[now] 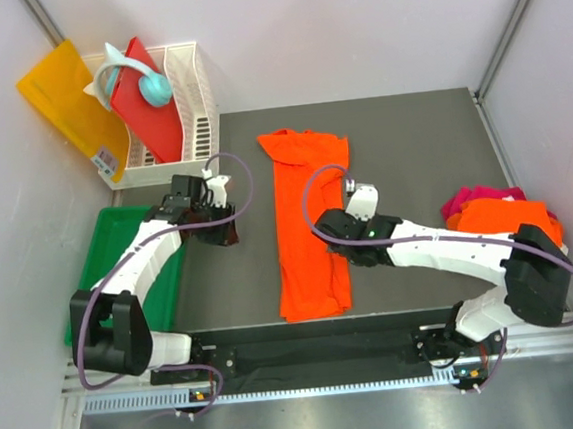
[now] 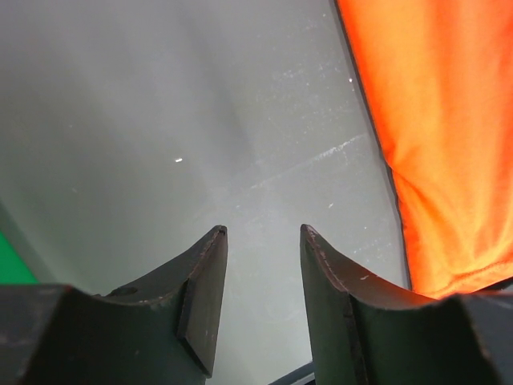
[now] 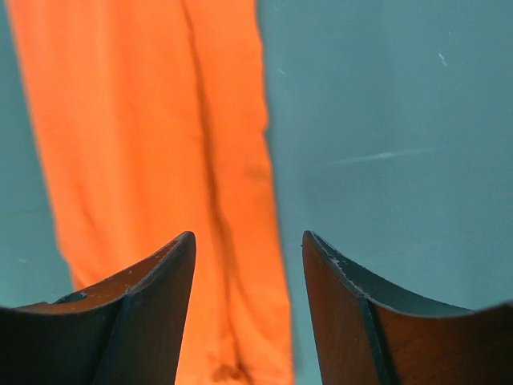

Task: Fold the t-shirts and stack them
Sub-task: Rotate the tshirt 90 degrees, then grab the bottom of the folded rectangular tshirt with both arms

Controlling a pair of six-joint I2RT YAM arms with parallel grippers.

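An orange t-shirt (image 1: 305,223) lies on the dark mat as a long narrow strip running from far to near. It also shows in the left wrist view (image 2: 449,120) and in the right wrist view (image 3: 152,136). My left gripper (image 1: 223,232) is open and empty above bare mat, a little left of the strip (image 2: 263,233). My right gripper (image 1: 337,238) is open and empty over the strip's right edge (image 3: 248,237). A heap at the right holds a magenta-pink t-shirt (image 1: 476,198) and another orange t-shirt (image 1: 503,218).
A white basket (image 1: 197,112) at the back left holds a red board (image 1: 147,111) and a teal object (image 1: 149,81). A yellow-orange sheet (image 1: 66,103) leans beside it. A green tray (image 1: 118,239) lies left of the mat.
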